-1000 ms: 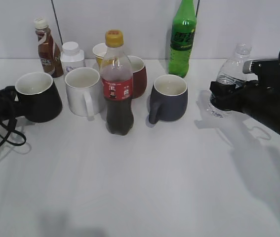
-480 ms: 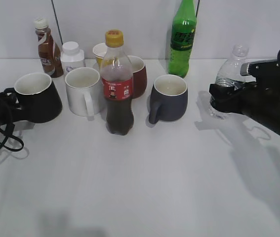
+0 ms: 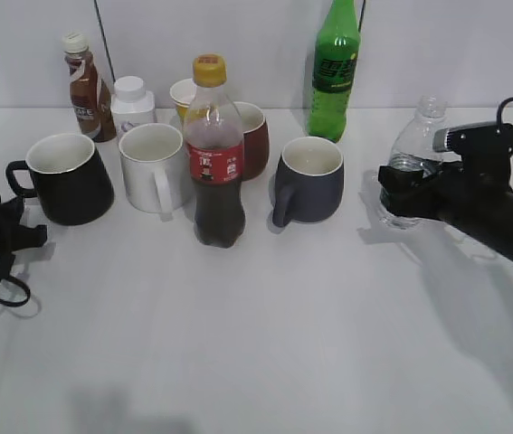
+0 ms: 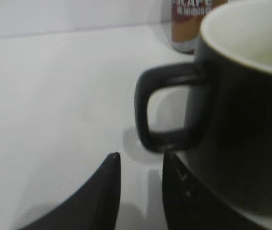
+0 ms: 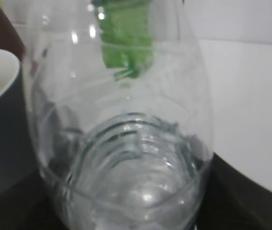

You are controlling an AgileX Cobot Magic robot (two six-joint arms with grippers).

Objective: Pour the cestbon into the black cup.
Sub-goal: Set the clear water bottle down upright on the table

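Observation:
The black cup [image 3: 68, 183] stands at the left with its loop handle [image 3: 16, 176] pointing left; the left wrist view shows the handle close up [image 4: 167, 112]. My left gripper [image 3: 30, 237] sits low in front of and left of the cup, jaws [image 4: 140, 163] slightly apart, empty, just short of the handle. The cestbon [image 3: 412, 145], a clear capless bottle, is upright at the right. My right gripper [image 3: 399, 197] is shut round its lower body, hiding the label. The bottle fills the right wrist view [image 5: 126, 143].
Between the two stand a white mug [image 3: 152, 167], a cola bottle [image 3: 216, 154], a red mug [image 3: 254, 140] and a grey-blue mug [image 3: 310, 181]. A green soda bottle [image 3: 335, 72], a brown bottle [image 3: 84, 90], a white jar [image 3: 132, 104] and a yellow cup [image 3: 184, 90] line the back.
My left gripper has drawn back from the black cup's handle, down and to the left, leaving the handle free. My right gripper has shifted slightly left and down with the cestbon.

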